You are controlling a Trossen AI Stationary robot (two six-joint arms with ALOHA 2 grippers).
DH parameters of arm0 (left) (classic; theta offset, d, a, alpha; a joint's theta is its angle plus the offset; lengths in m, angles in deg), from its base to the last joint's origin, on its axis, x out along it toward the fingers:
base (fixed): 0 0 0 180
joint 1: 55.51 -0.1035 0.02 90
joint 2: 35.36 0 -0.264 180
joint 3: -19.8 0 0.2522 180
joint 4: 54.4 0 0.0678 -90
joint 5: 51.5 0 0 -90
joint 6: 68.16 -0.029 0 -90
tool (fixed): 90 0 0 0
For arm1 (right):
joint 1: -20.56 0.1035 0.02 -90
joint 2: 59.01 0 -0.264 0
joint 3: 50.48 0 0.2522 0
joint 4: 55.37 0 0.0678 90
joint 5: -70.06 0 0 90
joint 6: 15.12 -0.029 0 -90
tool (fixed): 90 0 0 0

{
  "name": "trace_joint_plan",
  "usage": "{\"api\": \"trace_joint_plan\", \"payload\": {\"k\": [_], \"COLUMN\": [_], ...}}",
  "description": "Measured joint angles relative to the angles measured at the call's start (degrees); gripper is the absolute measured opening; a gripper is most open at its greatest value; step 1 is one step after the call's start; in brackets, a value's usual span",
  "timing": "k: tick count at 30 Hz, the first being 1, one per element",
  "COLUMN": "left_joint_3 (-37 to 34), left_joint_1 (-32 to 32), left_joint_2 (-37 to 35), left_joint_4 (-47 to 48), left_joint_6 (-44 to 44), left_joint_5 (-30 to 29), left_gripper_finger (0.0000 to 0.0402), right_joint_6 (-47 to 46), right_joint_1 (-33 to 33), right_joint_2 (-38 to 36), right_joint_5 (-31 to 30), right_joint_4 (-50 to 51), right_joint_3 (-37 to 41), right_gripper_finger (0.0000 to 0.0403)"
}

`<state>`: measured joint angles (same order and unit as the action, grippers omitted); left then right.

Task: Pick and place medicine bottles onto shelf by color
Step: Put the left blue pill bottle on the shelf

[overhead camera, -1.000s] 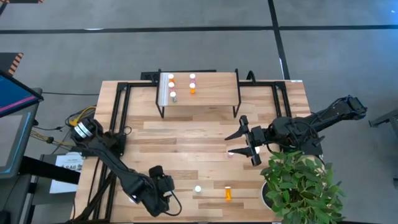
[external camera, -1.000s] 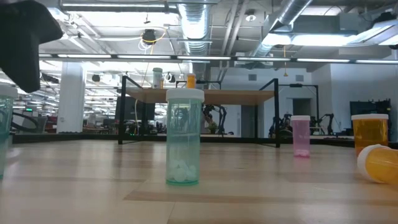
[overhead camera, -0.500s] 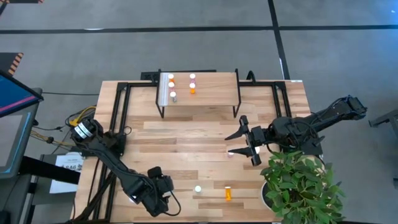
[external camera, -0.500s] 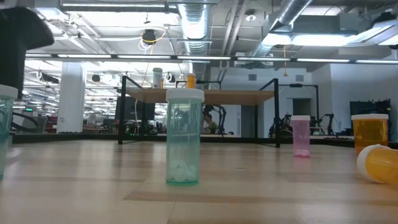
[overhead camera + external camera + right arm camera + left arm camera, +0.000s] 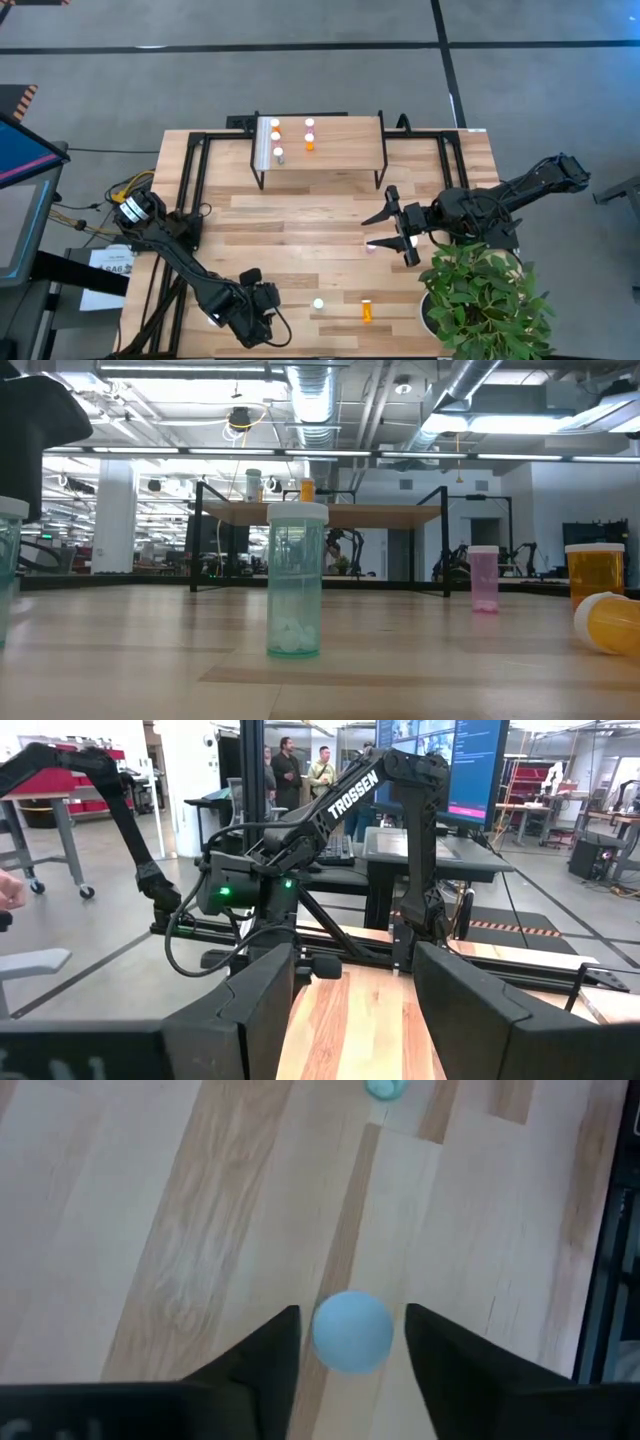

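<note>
My left gripper (image 5: 350,1342) hangs open at the table's near left (image 5: 256,303), pointing down. Its fingers stand on either side of a pale green bottle's round cap (image 5: 352,1330), with a gap on each side. That bottle shows at the low view's left edge (image 5: 6,565). My right gripper (image 5: 372,232) is open at the table's right. A pink bottle (image 5: 372,246) stands by its nearer fingertip. A second pale green bottle (image 5: 318,303) stands near the near edge. An orange bottle (image 5: 367,312) lies on its side beside it. The shelf (image 5: 345,150) carries several bottles.
The shelf stands at the far middle on black legs (image 5: 325,515), inside a black metal frame (image 5: 190,170). A potted plant (image 5: 480,295) fills the near right corner. An upright orange bottle (image 5: 594,575) shows at the low view's right. Bare wood lies in the table's middle.
In the low view, my left gripper's dark bulk has shifted a little over the pale green bottle at the near left. The bottles and the right arm have stayed put.
</note>
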<state>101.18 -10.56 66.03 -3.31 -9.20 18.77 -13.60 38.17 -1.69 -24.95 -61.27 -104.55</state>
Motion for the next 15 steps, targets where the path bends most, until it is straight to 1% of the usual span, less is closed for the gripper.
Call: {"api": "trace_joint_plan", "payload": {"k": [3,6,10,15], "left_joint_3": [-0.01,-0.01,-0.01,-0.01], "left_joint_1": [0.00,0.00,0.00,-0.23], "left_joint_2": [0.00,0.00,-0.03,-0.04], "left_joint_4": [-0.01,0.01,0.04,0.16], "left_joint_6": [-0.09,-0.76,-0.81,-1.46], "left_joint_5": [0.02,0.02,-0.01,-0.08], "left_gripper_finger": [0.0138,0.0118,0.0105,0.0100], "right_joint_6": [0.00,0.00,0.00,0.00], "right_joint_1": [0.00,0.00,0.00,0.00], "right_joint_2": [0.00,0.00,0.00,0.00], "right_joint_5": [0.00,0.02,0.02,0.02], "right_joint_4": [0.00,0.00,0.00,0.00], "right_joint_3": [0.00,0.00,0.00,0.02], "right_gripper_finger": [0.0230,0.0230,0.0230,0.0230]}}
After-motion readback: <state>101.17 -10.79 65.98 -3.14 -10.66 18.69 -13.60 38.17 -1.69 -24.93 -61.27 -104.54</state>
